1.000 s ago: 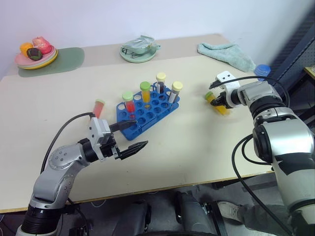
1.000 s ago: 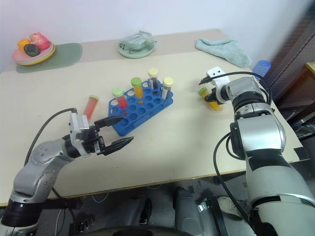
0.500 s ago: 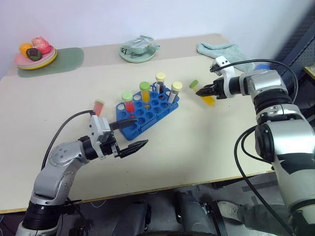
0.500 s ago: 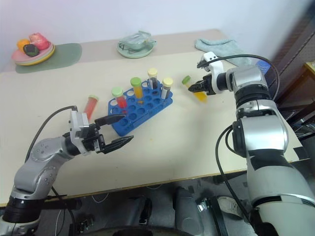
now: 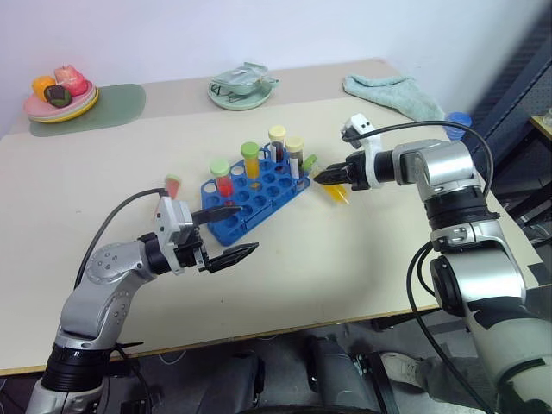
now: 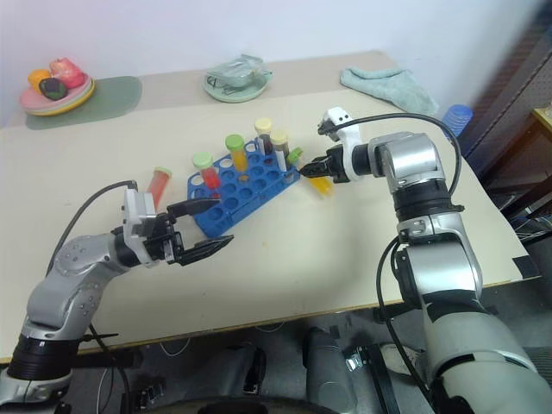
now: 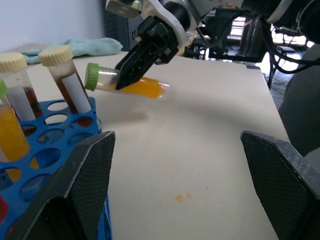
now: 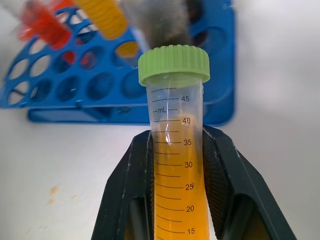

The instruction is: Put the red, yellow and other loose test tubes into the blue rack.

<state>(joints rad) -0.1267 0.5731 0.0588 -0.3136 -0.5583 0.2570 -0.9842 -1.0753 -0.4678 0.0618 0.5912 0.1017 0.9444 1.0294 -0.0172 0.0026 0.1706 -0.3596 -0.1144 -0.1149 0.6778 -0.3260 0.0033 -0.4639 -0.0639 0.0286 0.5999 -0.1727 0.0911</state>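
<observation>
The blue rack (image 5: 254,197) stands mid-table with several capped tubes upright in it. My right gripper (image 5: 321,177) is shut on the yellow test tube (image 8: 177,150), held tilted just off the rack's right end with its green cap (image 5: 309,162) toward the rack. In the left wrist view the same tube (image 7: 135,86) hangs above the table beside the rack (image 7: 50,150). A red test tube (image 5: 171,185) lies on the table left of the rack. My left gripper (image 5: 248,228) is open and empty, hovering at the rack's near-left corner.
A plate of toy fruit (image 5: 60,97) on a green mat sits back left. A green dish (image 5: 241,86) is at the back middle, a teal cloth (image 5: 388,90) back right, and a blue lid (image 5: 457,121) by the right edge. Small orange specks (image 7: 180,197) mark the table.
My right gripper lifted the yellow tube off the table at the right and carried it left to the rack's right end, turning as it went. The left arm held still.
</observation>
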